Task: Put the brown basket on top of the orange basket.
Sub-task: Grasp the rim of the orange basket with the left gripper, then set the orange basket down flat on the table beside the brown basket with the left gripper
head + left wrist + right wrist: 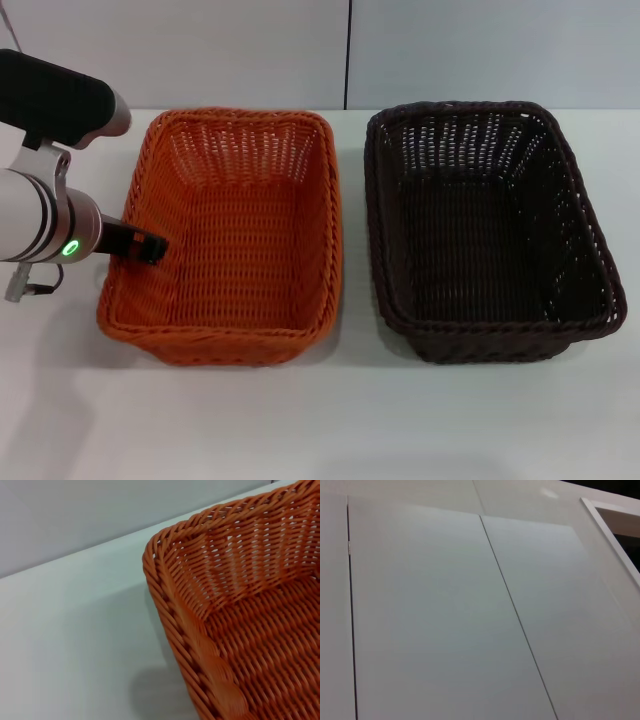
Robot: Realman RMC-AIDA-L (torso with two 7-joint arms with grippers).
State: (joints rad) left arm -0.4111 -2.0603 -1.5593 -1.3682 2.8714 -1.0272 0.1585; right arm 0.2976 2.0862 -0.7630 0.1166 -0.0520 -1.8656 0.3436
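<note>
Left fingers (pixel 148 247) at orange basket (pixel 235 300) rim, grip unclear, brown basket (pixel 480 330) beside

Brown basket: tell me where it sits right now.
In the head view the brown basket sits on the white table, on the robot's right, beside the orange basket and apart from it.

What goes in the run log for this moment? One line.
left gripper over orange basket left rim | brown basket beside it, unstacked | right arm unseen
</note>
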